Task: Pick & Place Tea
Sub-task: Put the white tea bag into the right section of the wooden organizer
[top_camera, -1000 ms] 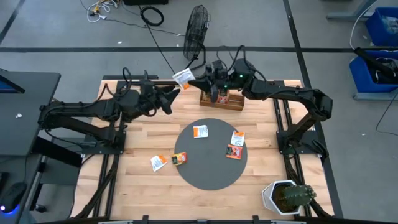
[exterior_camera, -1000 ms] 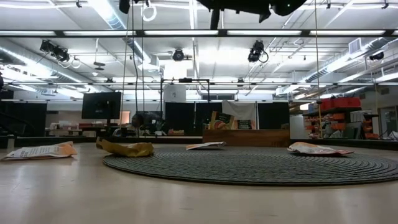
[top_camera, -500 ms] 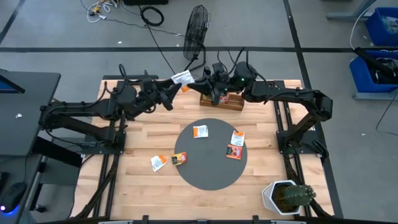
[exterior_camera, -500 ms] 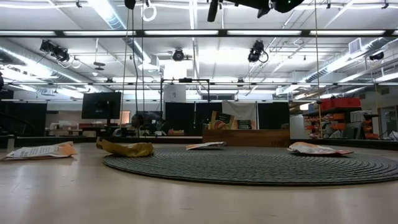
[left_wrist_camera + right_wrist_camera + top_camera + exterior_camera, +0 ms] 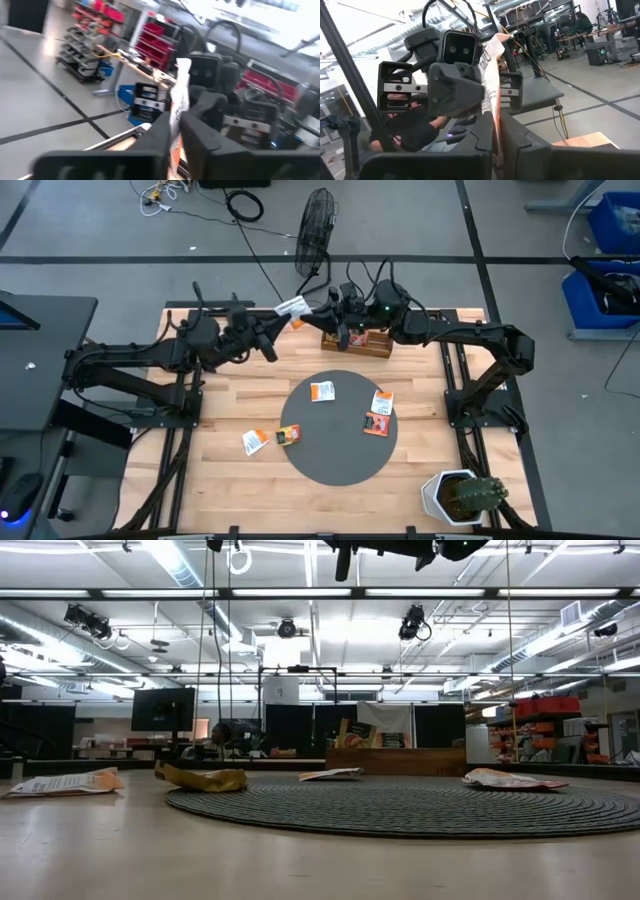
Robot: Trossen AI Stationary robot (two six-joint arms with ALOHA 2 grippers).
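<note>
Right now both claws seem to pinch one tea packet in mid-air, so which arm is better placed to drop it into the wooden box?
Probably the right. Its gripper grips the sachet beside the wooden tray; the left gripper, also clamped on it, is farther away.

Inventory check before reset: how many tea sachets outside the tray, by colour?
White sachets: 4; three lying, plus the held sachet, gripped by left gripper and right gripper near the tray.
Orange-red sachets: 2.
Total: 6; tray contents uncountable.
</note>
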